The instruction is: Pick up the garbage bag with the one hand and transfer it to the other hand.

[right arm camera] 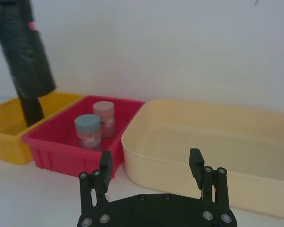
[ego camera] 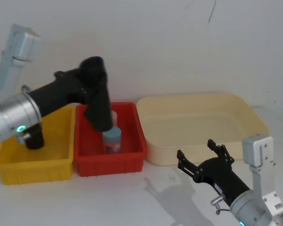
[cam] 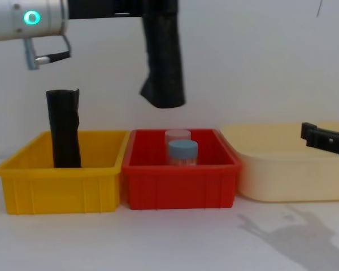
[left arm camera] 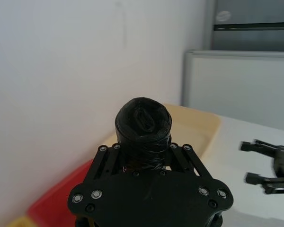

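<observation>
The left gripper (left arm camera: 142, 158) is clamped tight around the upper end of the garbage bag (cam: 164, 62). The bag hangs nearly upright in the air over the red bin (cam: 181, 180), its flared lower end clear of the rim and of the blue-lidded jar (cam: 183, 152) and pink-lidded jar (right arm camera: 104, 116), the 2 items inside. The right gripper (ego camera: 195, 149) hovers low over the bare table (ego camera: 132, 197) in front of the cream tub (ego camera: 155, 150), fingers spread wide and empty, with open air between it and the bag. There are 3 containers in a row; the yellow bin (cam: 56, 192) holds 1 slimmer black roll (cam: 64, 130), standing upright.
</observation>
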